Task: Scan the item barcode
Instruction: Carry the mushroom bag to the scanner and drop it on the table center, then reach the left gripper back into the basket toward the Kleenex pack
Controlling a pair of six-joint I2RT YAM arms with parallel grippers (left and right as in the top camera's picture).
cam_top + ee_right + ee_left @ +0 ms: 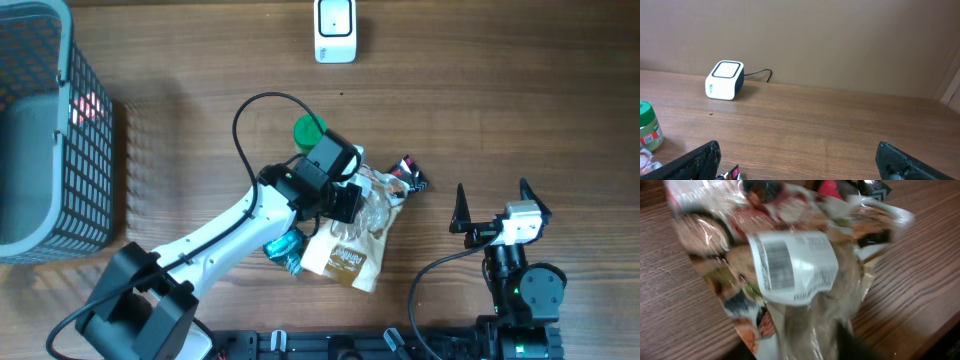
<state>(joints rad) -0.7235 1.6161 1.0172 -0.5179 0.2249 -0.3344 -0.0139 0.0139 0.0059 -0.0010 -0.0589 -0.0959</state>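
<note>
The snack bag [372, 210] lies mid-bench in a small heap of packets, directly under your left fingers [345, 203]. Its long axis runs roughly from the near edge toward the far edge. In the left wrist view its white barcode label [792, 267] faces up at the camera, but that view is too blurred and the overhead too covered to tell whether those fingers are parted or pinching the bag. Your right fingers [492, 190] stand wide and hold nothing, well apart to the right. The scanner [335, 30] sits near the far edge, almost straight ahead of the bag and well apart from it. The left arm is clearly the nearer one, so the carry is probably forward, and the label will likely need turning toward the scanner.
</note>
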